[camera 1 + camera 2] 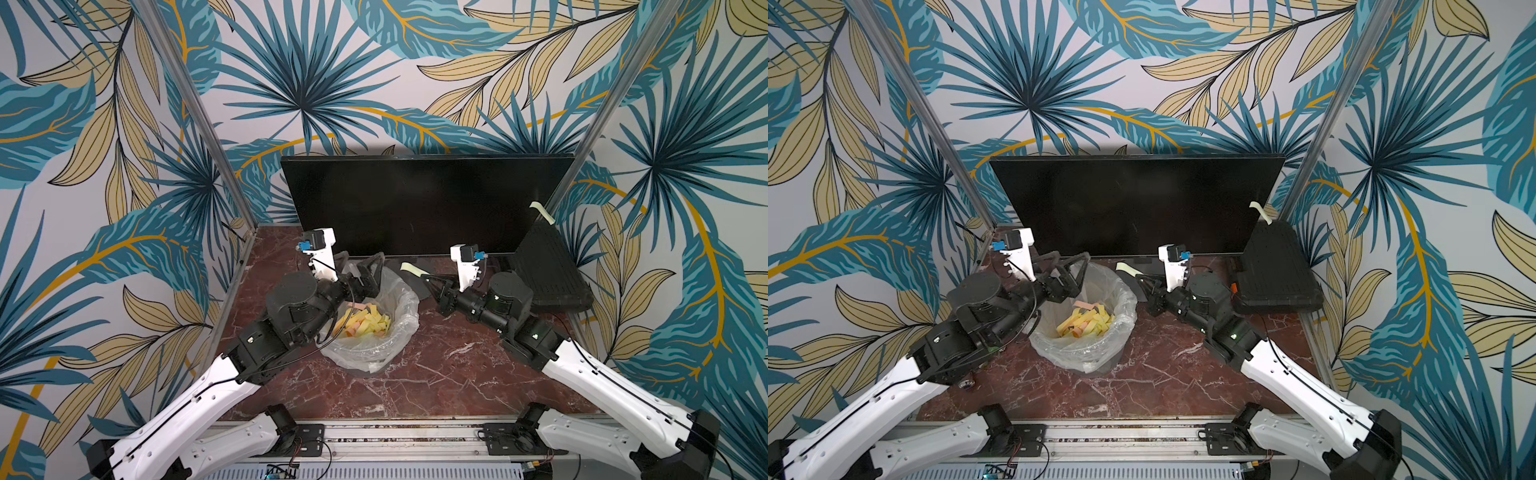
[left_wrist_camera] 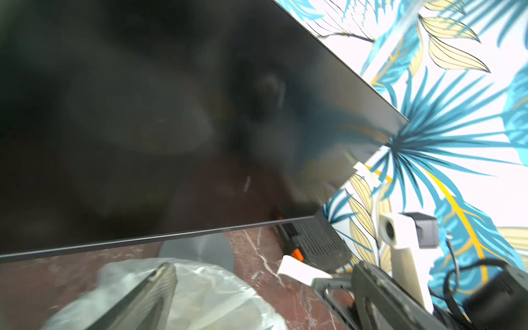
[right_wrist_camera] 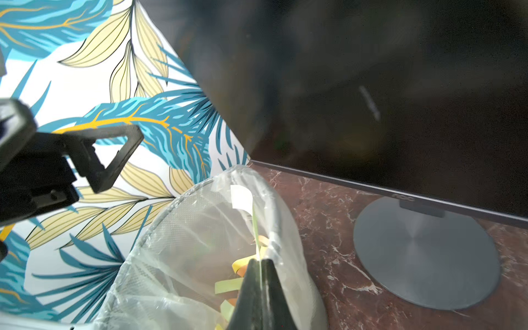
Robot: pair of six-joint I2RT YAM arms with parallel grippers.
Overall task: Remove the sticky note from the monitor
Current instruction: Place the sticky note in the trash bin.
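The black monitor [image 1: 415, 203] [image 1: 1133, 203] stands at the back on its round grey base [image 3: 423, 251]. A pale yellow sticky note [image 1: 542, 212] [image 1: 1260, 212] [image 2: 367, 171] hangs curled at the screen's right edge. My right gripper [image 1: 422, 276] [image 1: 1139, 277] [image 3: 260, 260] is shut on a second pale sticky note [image 1: 411, 269] [image 3: 241, 198], held in front of the screen's lower edge, beside the bin's rim. My left gripper [image 1: 359, 262] [image 1: 1064, 259] [image 2: 264, 283] is open and holds nothing, above the bin's far rim.
A bin lined with a clear bag [image 1: 399, 328] [image 3: 185, 243] stands between the arms and holds several yellow and orange notes [image 1: 365, 324]. A ribbed black case [image 1: 552, 266] [image 1: 1275, 266] leans at the right, just under the monitor's right corner.
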